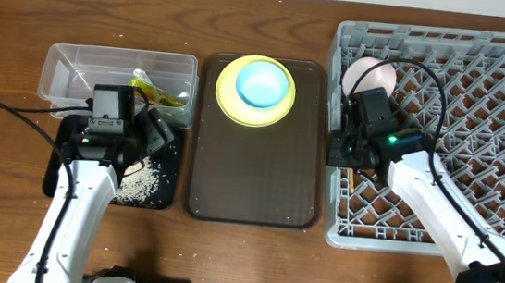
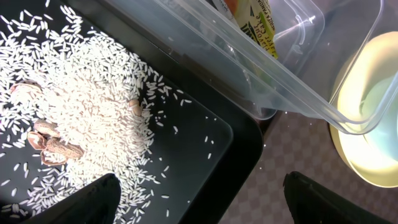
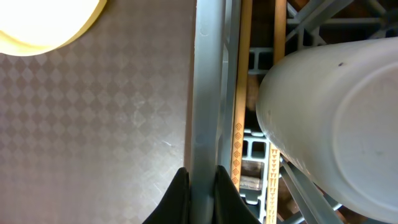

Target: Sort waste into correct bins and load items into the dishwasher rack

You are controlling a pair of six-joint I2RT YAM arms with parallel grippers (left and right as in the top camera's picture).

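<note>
The table (image 1: pixel 242 252) is seen as brown wood with visible grain and a low sheen. The dishwasher rack (image 1: pixel 496 119) is moulded in matt grey plastic. The tub (image 1: pixel 64 68) is made of clear, smooth plastic, and the black tray (image 2: pixel 205 143) is finished in matt. The brown serving tray (image 3: pixel 93 124) is embossed with a fine diamond texture. The chopsticks (image 3: pixel 241 93) are shown as pale wood. The white bowl (image 3: pixel 336 124) is smooth with a soft sheen, possibly ceramic. The snack wrapper (image 2: pixel 258 28) is printed on glossy film.

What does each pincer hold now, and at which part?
Left pincer: open, nothing. Right pincer: seems closed on the dishwasher rack, at its left wall.
</note>
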